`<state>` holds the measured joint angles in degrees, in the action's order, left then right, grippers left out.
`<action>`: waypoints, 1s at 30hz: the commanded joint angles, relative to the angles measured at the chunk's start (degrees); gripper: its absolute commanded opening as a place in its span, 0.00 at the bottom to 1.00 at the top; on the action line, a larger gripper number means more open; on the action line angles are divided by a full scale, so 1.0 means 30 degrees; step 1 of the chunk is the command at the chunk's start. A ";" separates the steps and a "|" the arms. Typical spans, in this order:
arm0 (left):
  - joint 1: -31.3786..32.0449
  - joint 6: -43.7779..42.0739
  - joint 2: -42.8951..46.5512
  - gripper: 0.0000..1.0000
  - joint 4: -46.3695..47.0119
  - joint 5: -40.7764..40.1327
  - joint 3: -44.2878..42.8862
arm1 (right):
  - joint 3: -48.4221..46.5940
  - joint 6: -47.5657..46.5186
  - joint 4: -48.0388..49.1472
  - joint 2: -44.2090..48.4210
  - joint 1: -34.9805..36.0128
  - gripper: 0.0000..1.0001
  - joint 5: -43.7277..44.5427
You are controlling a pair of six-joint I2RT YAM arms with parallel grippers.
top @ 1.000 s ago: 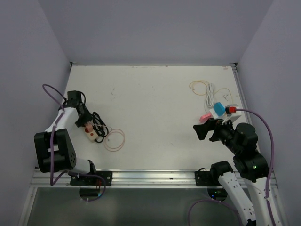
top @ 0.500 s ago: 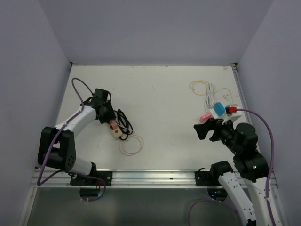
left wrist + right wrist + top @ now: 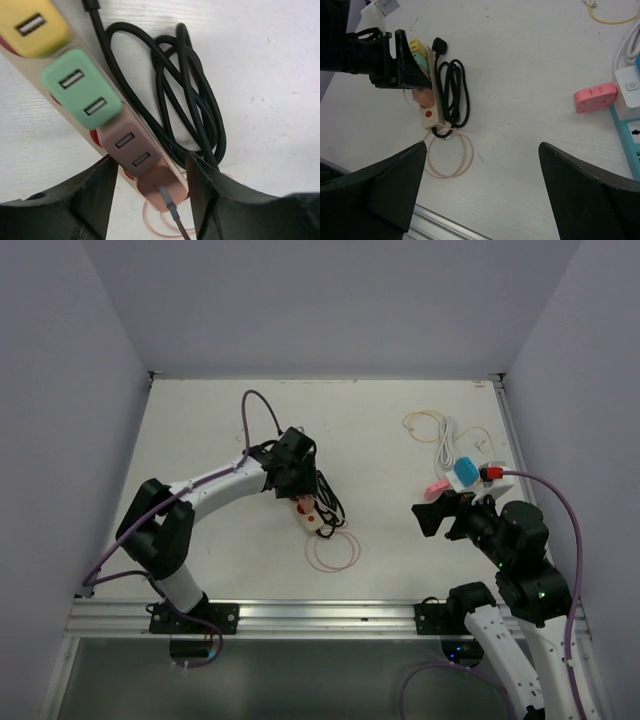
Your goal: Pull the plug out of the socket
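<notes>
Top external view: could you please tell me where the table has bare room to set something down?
Bare: the far-left corner beyond the left arm, and the middle strip between the black cord and the pink adapter. Crowded: the far-right corner, with yellow loop, white cable.

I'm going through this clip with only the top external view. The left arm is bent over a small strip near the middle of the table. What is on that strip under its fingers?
Observer: The left wrist view shows three USB adapters in a row on the power strip: a yellow adapter, a green adapter and a brown adapter.
Operator: Which one are the fingers at?
Observer: The left fingers sit on either side of the brown adapter, close against it.
Operator: Is anything plugged in there?
Observer: Yes, a thin cable runs out of the brown adapter's near end, between the fingers.
</notes>
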<state>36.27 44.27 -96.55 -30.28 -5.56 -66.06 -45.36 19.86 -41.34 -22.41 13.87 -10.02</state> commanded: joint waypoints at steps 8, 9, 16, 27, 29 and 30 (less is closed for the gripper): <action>0.0420 0.0420 0.3321 0.91 -0.1652 -0.1894 -0.2206 | 0.0357 -0.0613 0.1944 -0.1579 0.0065 0.99 -0.3016; 0.0303 0.0390 0.3617 0.92 -0.1712 -0.1896 -0.2237 | 0.0066 -0.0613 0.2032 -0.2132 0.0094 0.99 -0.3133; -0.3411 -0.0868 0.6926 0.95 -0.1244 -0.0023 -0.0573 | -0.0669 -0.0057 0.3524 -0.5268 0.0647 0.99 -0.4043; -1.1091 -0.4853 1.1674 0.99 -0.0952 0.2790 0.4145 | -0.2455 -0.0408 0.6279 -1.2825 1.1243 0.99 0.5328; -1.1764 -0.5555 1.2436 0.99 -0.0688 0.2938 0.5288 | -0.2981 -0.0525 0.7069 -1.4788 1.2219 0.99 0.6003; -1.1884 -0.5790 1.2699 0.99 -0.0600 0.2822 0.6046 | -0.3216 -0.0438 0.7391 -1.5519 1.2977 0.99 0.6703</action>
<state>2.35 32.05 -61.23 -33.91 -0.03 -51.77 -51.33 19.09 -24.88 -64.62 48.53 0.36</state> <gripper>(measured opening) 0.984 0.987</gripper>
